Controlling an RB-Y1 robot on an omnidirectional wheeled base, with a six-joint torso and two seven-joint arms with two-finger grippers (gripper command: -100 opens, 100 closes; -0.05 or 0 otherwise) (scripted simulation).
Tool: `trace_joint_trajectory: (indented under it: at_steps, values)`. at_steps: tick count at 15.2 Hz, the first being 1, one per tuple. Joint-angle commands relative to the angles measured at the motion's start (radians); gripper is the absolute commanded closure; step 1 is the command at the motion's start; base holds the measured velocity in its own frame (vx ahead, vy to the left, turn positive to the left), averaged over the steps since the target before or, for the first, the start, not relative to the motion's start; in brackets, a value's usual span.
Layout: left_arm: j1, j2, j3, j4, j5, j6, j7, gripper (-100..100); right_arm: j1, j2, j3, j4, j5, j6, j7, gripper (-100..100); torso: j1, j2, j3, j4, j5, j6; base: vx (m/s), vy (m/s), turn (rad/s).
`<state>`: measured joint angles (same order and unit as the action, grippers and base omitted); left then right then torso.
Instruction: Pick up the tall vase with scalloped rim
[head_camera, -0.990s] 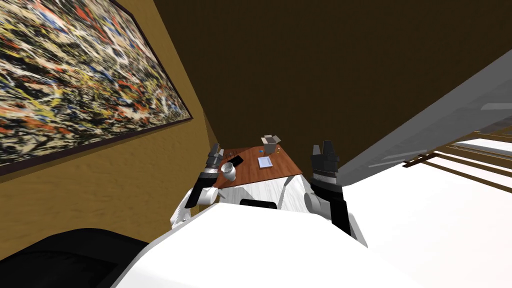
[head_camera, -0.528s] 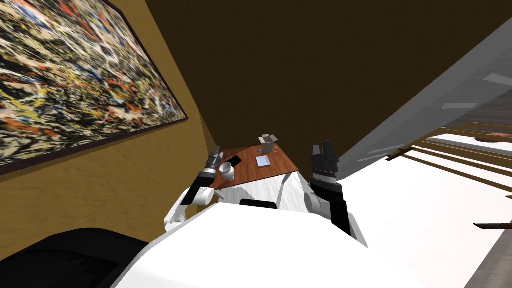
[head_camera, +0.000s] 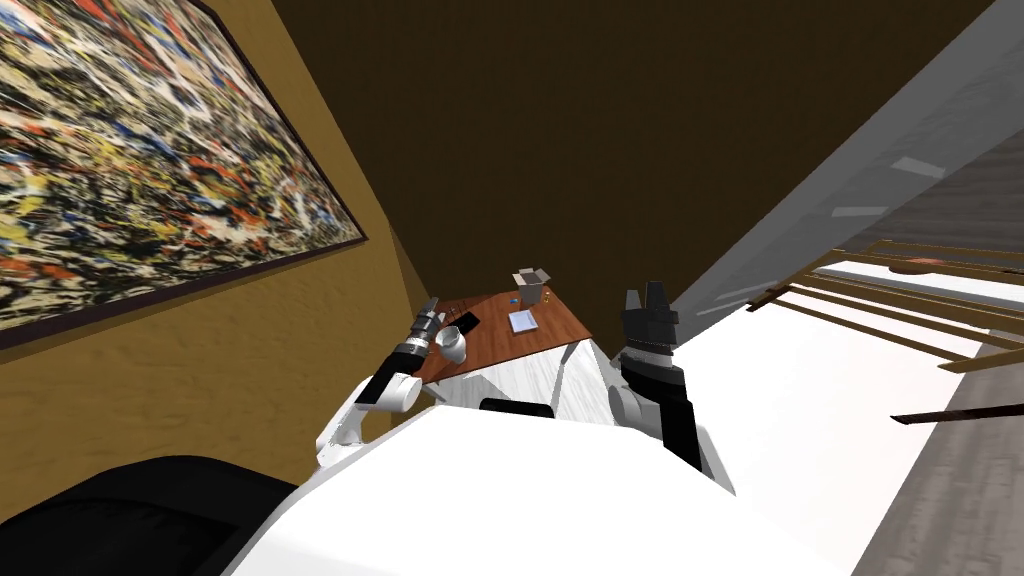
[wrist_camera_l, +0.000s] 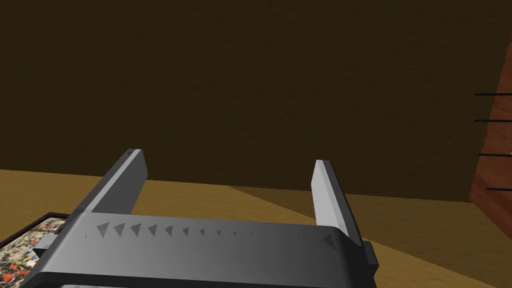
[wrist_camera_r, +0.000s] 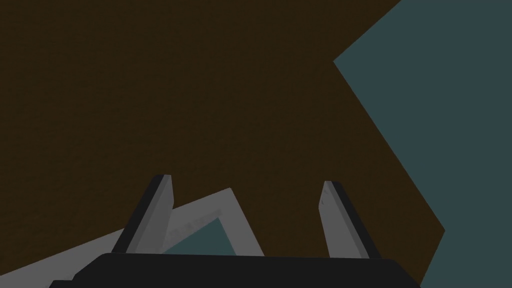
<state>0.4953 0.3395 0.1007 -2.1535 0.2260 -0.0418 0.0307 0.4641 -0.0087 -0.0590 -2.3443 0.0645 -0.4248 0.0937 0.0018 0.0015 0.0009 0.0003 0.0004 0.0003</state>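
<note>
Since a second ago the head camera has rolled and shifted, which is my own move; the things on the table (head_camera: 500, 345) sit as they did. The left arm has stretched out flatter with its elbow dropped outward. The left gripper (wrist_camera_l: 228, 157) is now just beside the vase (head_camera: 452, 343), on its left, not around it. Its fingers are apart with nothing between them, and it aims past the table edge at the wall. I judge this is still the approach and it needs re-aiming before closing. The vase stands near the table's near-left corner and looks upright: long axis vertical, mouth up, scallops too small to tell. The right gripper (wrist_camera_r: 245, 180) is raised right of the table, fingers apart, idle.
</note>
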Motion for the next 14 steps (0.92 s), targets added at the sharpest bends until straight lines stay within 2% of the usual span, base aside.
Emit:
trace_joint_trajectory:
  at_steps: [1,2,4,5,7,8,9,10,12,13,14]
  values:
    - [0.004,0.005,0.003,0.000,0.008,0.030,0.007,-100,0.000,0.000,0.000,0.000,0.000,0.000,0.000,0,0.000,0.000,0.000,0.000,0.000,0.000,-0.016,0.010,-0.046]
    - [0.008,0.022,0.014,0.007,0.032,0.064,0.025,-100,0.000,0.000,0.000,0.000,0.000,0.000,0.000,0,0.000,0.000,0.000,0.000,0.000,0.000,-0.014,0.007,-0.119]
    - [0.008,0.022,0.014,0.007,0.032,0.082,0.025,-100,0.000,0.000,0.000,0.000,0.000,0.000,0.000,0,0.000,0.000,0.000,0.000,0.000,0.000,-0.013,0.008,-0.075]
    - [0.013,0.037,0.025,0.015,0.057,0.119,0.044,-100,0.000,0.000,0.000,0.000,0.000,0.000,0.000,0,0.000,-0.001,0.000,0.000,0.000,0.000,-0.014,0.007,-0.097]
    - [0.013,0.037,0.025,0.015,0.057,0.136,0.044,-100,0.000,0.000,0.000,0.000,0.000,0.000,0.000,0,0.000,-0.001,0.000,0.000,0.000,0.000,-0.013,0.010,-0.079]
    - [0.017,0.052,0.036,0.023,0.082,0.171,0.063,-100,0.000,0.000,0.000,0.000,0.000,0.000,0.000,0,0.000,-0.001,0.000,0.000,0.000,0.000,-0.011,0.011,-0.111]
    - [0.017,0.052,0.036,0.023,0.082,0.190,0.063,-100,0.000,0.000,0.000,0.000,0.000,0.000,0.000,0,0.000,-0.001,0.000,0.000,0.000,0.000,-0.012,0.014,-0.114]
    - [0.022,0.066,0.047,0.031,0.107,0.213,0.082,-100,0.000,0.000,0.000,0.000,0.000,0.000,0.000,0,0.000,-0.001,0.000,0.000,0.000,0.000,-0.013,0.015,-0.138]
    - [0.022,0.066,0.047,0.031,0.107,0.245,0.082,-100,0.000,0.000,0.000,0.000,0.000,0.000,0.000,0,0.000,-0.001,0.000,0.000,0.000,0.000,-0.011,0.014,-0.090]
    - [0.026,0.079,0.058,0.039,0.132,0.272,0.101,-100,0.000,0.000,0.000,0.000,0.000,0.000,0.000,0,0.000,-0.001,0.000,0.000,0.000,0.000,-0.009,0.012,-0.140]
    - [0.026,0.079,0.058,0.039,0.132,0.291,0.101,-100,0.000,0.000,0.000,0.000,0.000,0.000,0.000,0,0.000,-0.001,0.000,0.000,0.000,0.000,-0.009,0.015,-0.127]
